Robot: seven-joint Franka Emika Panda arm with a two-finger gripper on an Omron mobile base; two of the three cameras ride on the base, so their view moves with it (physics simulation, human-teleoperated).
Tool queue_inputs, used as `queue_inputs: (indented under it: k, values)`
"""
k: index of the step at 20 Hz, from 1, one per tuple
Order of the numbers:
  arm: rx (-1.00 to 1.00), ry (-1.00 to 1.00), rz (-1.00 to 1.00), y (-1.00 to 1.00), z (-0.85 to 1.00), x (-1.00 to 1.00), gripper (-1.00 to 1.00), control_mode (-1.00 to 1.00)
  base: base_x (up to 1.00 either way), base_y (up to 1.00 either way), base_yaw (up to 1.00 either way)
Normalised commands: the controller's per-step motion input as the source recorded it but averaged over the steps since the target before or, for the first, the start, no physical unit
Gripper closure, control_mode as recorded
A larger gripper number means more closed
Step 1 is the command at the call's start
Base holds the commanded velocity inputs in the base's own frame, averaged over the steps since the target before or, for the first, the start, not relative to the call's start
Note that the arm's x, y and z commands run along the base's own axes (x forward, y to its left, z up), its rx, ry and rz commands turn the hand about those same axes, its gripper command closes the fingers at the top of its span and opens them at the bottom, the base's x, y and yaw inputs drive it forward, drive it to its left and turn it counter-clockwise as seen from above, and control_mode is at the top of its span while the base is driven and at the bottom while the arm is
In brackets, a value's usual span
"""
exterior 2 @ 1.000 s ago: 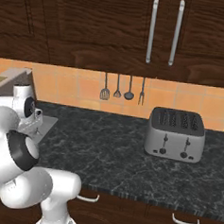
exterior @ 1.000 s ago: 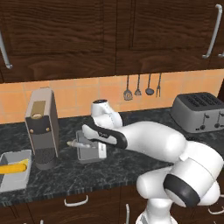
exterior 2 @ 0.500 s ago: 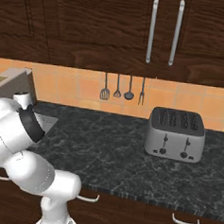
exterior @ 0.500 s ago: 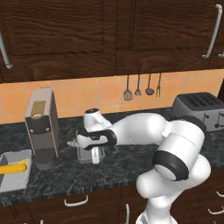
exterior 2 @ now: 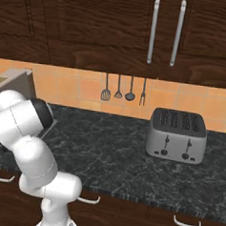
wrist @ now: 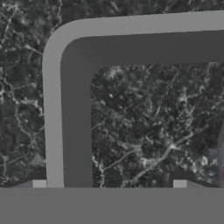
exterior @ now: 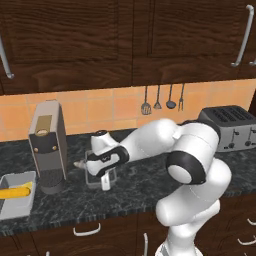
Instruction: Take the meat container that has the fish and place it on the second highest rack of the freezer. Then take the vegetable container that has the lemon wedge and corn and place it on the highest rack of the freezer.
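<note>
**Left base view: the robot arm reaches down to the first food tray, and nothing has been put away yet**

Both trays sit on the dark stone table [exterior: 135, 195], so in my judgement neither half of the job is done.

The arm stretches from the robot's body toward 9 o'clock, bent at the elbow. Its hand tips downward over a small grey tray [exterior: 89, 176] just beside a coffee machine [exterior: 48, 145]. The pincer [exterior: 98, 181] stands wide open, low over this tray and holding nothing.

A slim silvery point [exterior: 79, 163] sticks out at the tray's 10 o'clock side. It is probably the fish, so this would be the meat tray to lift first.

In the hand view, the pincer [wrist: 109, 184] looks straight down into one corner of the tray, whose rim [wrist: 52, 109] runs along the 9 and 12 o'clock sides.

A second tray [exterior: 20, 206] lies at 8 o'clock in the left base view, well apart from the pincer. It holds the yellow corn [exterior: 15, 192]. I cannot make out the lemon wedge.
</note>
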Motion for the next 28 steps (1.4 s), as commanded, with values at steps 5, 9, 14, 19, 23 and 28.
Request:
queue_inputs:
  k: [5,9,14,19,23,28]
  values:
    - [0.0,0.0,0.0,0.01,-0.69,-0.45,1.0,-1.0,0.0,0.0,0.0]
    - [0.0,-0.01,0.0,-0.08,-0.5,-0.58,1.0,-1.0,0.0,0.0,0.0]
    - [0.11,-0.07,0.0,-0.45,-0.23,-0.93,1.0,-1.0,0.0,0.0,0.0]
    - [0.17,-0.1,0.01,-0.67,0.08,-0.71,1.0,-1.0,0.0,0.0,0.0]
    - [0.16,-0.21,0.22,-0.49,0.83,-0.1,1.0,-1.0,0.0,0.0,0.0]
    - [0.02,-0.17,0.35,-0.37,1.0,-0.11,1.0,-1.0,0.0,0.0,0.0]
